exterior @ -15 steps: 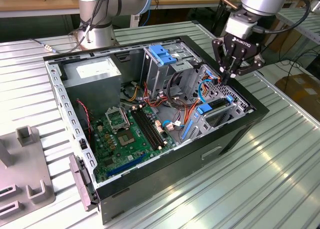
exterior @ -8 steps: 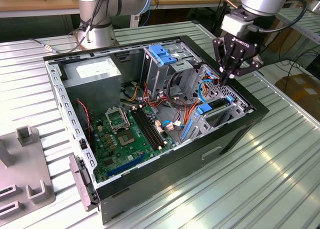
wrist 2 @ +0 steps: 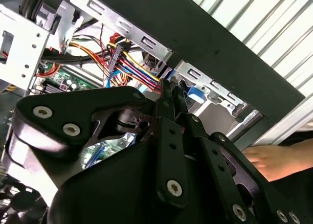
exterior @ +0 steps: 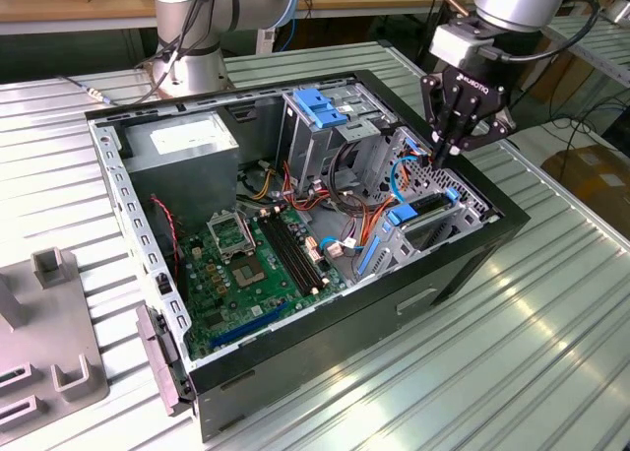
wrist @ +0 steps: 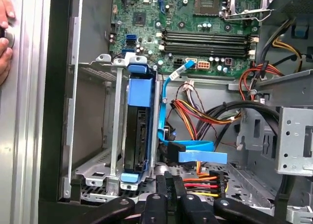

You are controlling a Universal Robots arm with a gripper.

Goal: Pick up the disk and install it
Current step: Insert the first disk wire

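Observation:
The disk [wrist: 137, 131], black with a blue carrier frame, sits on edge in the metal drive cage [wrist: 93, 136] at the front corner of the open computer case [exterior: 472, 244]. In the exterior view the disk [exterior: 425, 205] lies at the case's right end, and my gripper [exterior: 440, 154] hangs just above it. The gripper [wrist: 171, 179] is nearly shut, with what seems to be a power cable's connector between its fingers, beside the disk's end and near the blue data cable [wrist: 195, 153]. In the second wrist view the gripper [wrist 2: 173, 86] points at the cage and the wire bundle.
The motherboard [exterior: 246, 264], a grey power supply [exterior: 182, 141] and a blue clip on the upper cage [exterior: 320, 106] fill the case. Coloured wires [wrist: 205, 111] run beside the cage. A person's hand [wrist: 5, 38] rests at the table's edge. A grey fixture [exterior: 49, 343] stands on the exterior view's left.

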